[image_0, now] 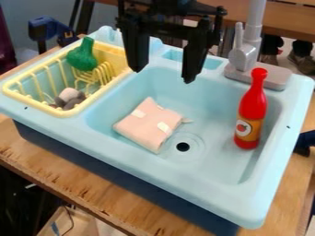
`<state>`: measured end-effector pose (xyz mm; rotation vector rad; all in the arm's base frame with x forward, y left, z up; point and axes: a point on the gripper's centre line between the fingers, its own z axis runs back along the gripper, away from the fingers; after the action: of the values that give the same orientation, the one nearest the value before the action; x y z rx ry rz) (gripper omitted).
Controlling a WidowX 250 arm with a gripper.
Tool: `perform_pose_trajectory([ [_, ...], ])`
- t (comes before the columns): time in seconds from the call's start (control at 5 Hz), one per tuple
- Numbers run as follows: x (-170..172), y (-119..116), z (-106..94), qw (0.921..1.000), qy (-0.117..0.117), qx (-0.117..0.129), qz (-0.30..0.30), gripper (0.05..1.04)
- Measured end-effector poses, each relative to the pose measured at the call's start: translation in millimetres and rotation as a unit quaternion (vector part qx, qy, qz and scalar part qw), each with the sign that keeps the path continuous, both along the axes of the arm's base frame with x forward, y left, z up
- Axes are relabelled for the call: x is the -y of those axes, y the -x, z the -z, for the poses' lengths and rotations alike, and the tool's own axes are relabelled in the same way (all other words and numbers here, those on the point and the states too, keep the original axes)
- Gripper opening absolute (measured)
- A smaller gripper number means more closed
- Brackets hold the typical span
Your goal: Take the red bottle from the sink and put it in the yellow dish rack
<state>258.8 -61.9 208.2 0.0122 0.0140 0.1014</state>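
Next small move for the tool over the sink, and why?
I'd probably ease the tool down toward the folded pink cloth: its fingers are apart with nothing between them, and the cloth lies uncovered beside the drain hole, apart from the red bottle.

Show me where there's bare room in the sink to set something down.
The sink floor is bare between the drain and the red bottle, and on back from there toward the faucet; the hand hangs above the rear. The folded pink cloth crowds the drain's other side. The yellow rack holds a green toy.
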Motion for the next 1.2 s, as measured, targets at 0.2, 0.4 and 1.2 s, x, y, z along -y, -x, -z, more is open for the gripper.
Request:
perform_pose_trajectory([
  [0.2, 0.2, -0.7, 8.4, 0.9999, -0.004, -0.016, 0.000, 1.005],
  [0.4, 31.8, -10.6, 5.2, 0.9979, -0.011, -0.008, 0.063, 1.005],
  [1.2, 78.4, -56.3, 18.6, 0.9846, 0.015, 0.003, 0.174, 1.005],
])
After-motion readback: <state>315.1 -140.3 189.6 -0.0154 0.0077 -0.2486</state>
